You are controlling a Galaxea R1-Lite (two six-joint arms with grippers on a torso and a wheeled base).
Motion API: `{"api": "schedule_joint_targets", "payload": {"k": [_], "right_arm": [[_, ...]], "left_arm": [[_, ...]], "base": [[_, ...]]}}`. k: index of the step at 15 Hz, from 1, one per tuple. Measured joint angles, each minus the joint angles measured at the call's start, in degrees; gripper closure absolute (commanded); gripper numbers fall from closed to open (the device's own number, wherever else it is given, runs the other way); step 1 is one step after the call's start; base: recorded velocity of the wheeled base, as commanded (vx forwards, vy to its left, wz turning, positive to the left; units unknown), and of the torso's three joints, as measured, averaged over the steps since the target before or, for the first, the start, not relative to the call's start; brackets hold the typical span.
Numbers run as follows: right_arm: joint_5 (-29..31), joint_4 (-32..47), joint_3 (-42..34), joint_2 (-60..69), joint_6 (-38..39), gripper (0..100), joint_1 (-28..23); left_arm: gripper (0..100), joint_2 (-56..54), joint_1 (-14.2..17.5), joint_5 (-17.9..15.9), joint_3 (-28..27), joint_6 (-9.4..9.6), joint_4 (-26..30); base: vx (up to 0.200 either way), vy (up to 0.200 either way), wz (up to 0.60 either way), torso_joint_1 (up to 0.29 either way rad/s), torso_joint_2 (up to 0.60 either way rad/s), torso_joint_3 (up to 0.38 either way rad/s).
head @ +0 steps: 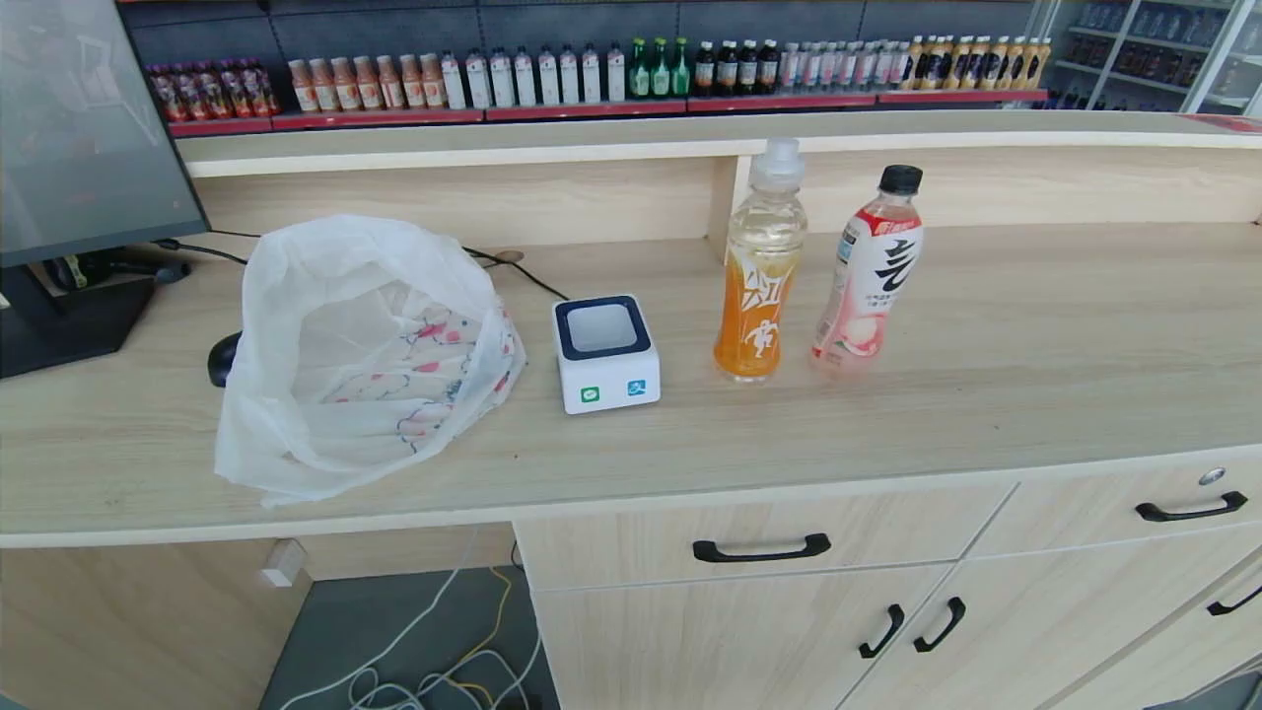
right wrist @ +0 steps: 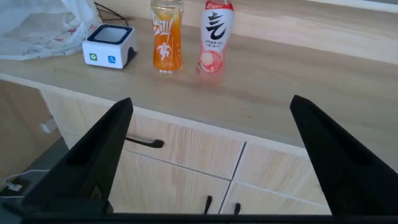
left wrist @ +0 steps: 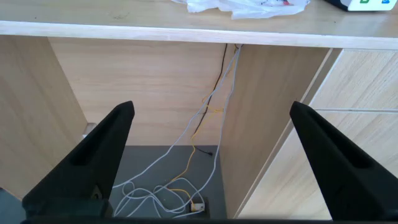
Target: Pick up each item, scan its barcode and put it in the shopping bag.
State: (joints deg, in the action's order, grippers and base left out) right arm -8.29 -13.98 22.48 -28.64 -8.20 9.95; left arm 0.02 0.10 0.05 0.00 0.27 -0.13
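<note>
The white scanner (head: 605,353) sits on the bench (head: 986,394). The shopping bag (head: 365,355) lies just to the scanner's left, its mouth gaping open. The orange bottle (head: 759,266) stands upright near the scanner's right, and the pink bottle (head: 868,271) stands upright just beyond it, farther from the scanner. The left end effector (left wrist: 211,165) and right end effector (right wrist: 211,162) hang lower than the scanner, in front of the bench. Both have their fingers spread wide and hold nothing.
</note>
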Motion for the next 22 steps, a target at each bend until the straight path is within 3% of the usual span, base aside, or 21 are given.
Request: {"api": "schedule_joint_targets", "payload": {"k": [4, 9, 13, 17, 22], "right_arm": [[0.0, -7.9, 4.1, -11.0, -3.5, 0, 2.5], [0.3, -21.5, 6.9, -25.2, -9.9, 0, 9.2], [3.5, -22.9, 12.7, -33.4, -11.6, 0, 12.7], [10.7, -23.5, 19.0, -41.5, -11.2, 0, 20.0], [17.5, -25.4, 24.7, -48.3, -10.3, 0, 23.3]], "left_arm": [[0, 0.0, 0.0, 0.0, 0.0, 0.0, 0.0], [0, 0.0, 0.0, 0.0, 0.0, 0.0, 0.0], [0, 0.0, 0.0, 0.0, 0.0, 0.02, 0.0], [0, 0.0, 0.0, 0.0, 0.0, -0.02, 0.0], [0, 0.0, 0.0, 0.0, 0.0, 0.0, 0.0]], "base": [[0.0, 0.0, 0.0, 0.0, 0.0, 0.0], [0.0, 0.0, 0.0, 0.0, 0.0, 0.0], [0.0, 0.0, 0.0, 0.0, 0.0, 0.0], [0.0, 0.0, 0.0, 0.0, 0.0, 0.0], [0.0, 0.0, 0.0, 0.0, 0.0, 0.0]]}}
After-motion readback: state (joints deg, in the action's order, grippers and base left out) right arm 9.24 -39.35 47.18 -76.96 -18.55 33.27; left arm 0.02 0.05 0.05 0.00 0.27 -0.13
